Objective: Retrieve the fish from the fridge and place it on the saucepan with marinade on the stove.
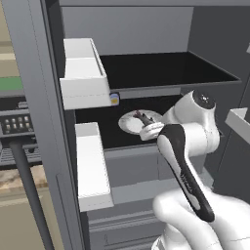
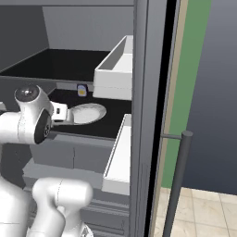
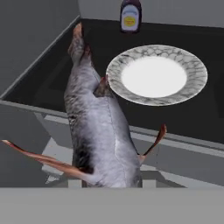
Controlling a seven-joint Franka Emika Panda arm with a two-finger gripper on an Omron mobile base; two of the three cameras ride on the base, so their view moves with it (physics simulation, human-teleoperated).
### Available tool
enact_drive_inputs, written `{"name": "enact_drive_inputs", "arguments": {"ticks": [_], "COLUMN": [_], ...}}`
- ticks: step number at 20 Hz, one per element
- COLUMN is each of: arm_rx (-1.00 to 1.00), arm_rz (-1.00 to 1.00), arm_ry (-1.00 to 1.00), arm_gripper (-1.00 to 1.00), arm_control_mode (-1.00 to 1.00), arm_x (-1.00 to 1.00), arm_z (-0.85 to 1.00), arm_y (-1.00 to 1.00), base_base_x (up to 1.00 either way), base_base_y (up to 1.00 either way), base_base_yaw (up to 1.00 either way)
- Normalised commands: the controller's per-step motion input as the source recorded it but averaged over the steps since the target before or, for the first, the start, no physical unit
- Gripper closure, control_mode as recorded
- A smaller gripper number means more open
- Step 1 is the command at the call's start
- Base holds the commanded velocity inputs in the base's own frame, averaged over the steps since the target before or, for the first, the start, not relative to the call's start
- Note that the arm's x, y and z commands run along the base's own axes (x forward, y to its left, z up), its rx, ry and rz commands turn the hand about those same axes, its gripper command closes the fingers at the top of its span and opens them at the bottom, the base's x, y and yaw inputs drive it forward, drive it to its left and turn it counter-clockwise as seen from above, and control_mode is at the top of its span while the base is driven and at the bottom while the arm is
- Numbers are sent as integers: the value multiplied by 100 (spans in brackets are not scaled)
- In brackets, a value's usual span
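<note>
Fish [image 3: 98, 131], silver-grey, reddish-brown fins

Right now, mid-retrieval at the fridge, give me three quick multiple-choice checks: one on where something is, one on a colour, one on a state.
1. Where does the plate sit?
A. on a black fridge shelf
B. in a door bin
C. on the floor

2. What colour is the plate's centre?
A. orange
B. white
C. green

3. Where is the fish?
A. flat on the plate
B. in the gripper, lifted off the plate
C. inside a lower drawer

Answers:
1 A, the hand view shows the plate on the dark shelf near a small bottle.
2 B, a plain white middle inside a grey marbled rim.
3 B, the hand view shows the fish rising from the fingertips, beside the bare plate.
</note>
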Motion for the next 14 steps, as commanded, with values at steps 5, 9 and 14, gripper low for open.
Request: {"name": "enact_drive_inputs", "arguments": {"ticks": [5,9,14], "arm_rx": [0,0,0], "arm_rz": [0,0,0], "arm_ry": [-10,-9,-12], "arm_gripper": [100,100,100], "arm_control_mode": [-100,-100,-100], "arm_x": [-100,-100,-97], "arm_z": [34,38,41], "arm_y": [-21,-30,-17], "base_base_x": [0,0,0], "base_base_y": [0,0,0], "base_base_yaw": [0,0,0]}}
